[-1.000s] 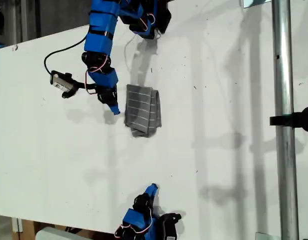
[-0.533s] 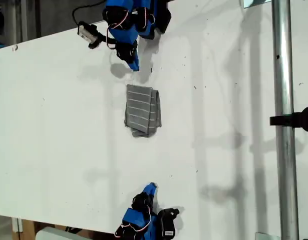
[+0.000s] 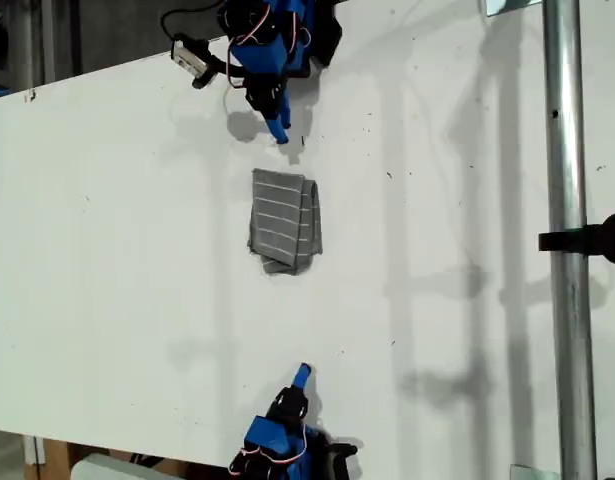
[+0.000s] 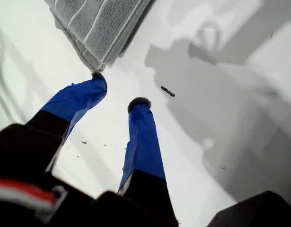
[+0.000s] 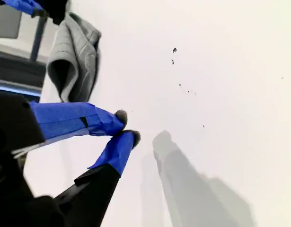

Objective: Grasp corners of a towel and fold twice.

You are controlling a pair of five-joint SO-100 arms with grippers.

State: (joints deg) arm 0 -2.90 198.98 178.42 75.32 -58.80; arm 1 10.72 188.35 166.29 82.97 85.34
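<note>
The towel (image 3: pixel 283 220) is seen folded into a narrow bundle mid-table (image 3: pixel 107 300). The first gripper (image 3: pixel 281 133), at its 12 o'clock, is held apart and empty; the second gripper (image 3: pixel 301 376), at 6 o'clock, is nearly closed on nothing. Folding is judged finished; only arm retreat is called for.
</note>
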